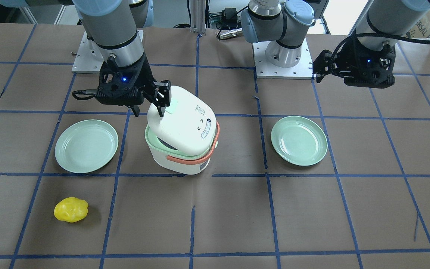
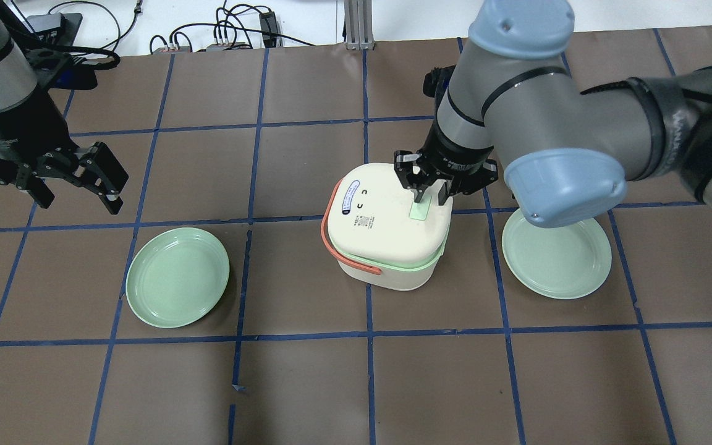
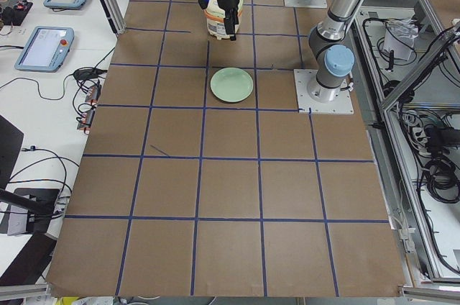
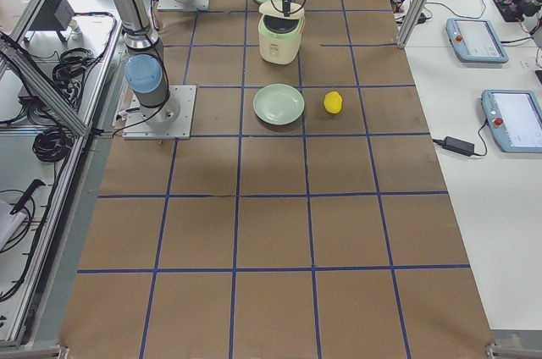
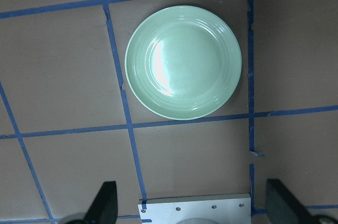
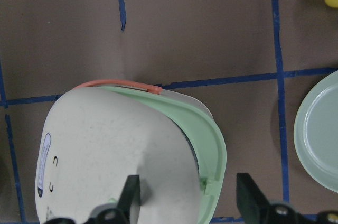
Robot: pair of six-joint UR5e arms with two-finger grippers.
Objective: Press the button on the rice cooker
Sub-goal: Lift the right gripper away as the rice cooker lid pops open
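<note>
The white rice cooker (image 1: pixel 185 157) with a coral handle band stands mid-table between two plates. Its lid (image 2: pixel 387 219) is tilted up on the button side, so the mint rim (image 6: pixel 211 145) and dark pot show under it. The pale mint button (image 2: pixel 419 209) lies near the lid's edge. My right gripper (image 2: pixel 430 196) is open over the lid, one fingertip (image 2: pixel 419 195) at the button's edge; the right wrist view shows one finger over the lid, the other beyond its edge. My left gripper (image 2: pixel 112 188) is open and empty, high above the table on the left.
A mint-green plate (image 2: pixel 177 276) lies left of the cooker and another (image 2: pixel 557 256) right of it, under the right arm's elbow. A yellow lumpy object (image 1: pixel 71 209) lies near the operators' side. The arms' base plates (image 1: pixel 282 69) sit at the robot's edge.
</note>
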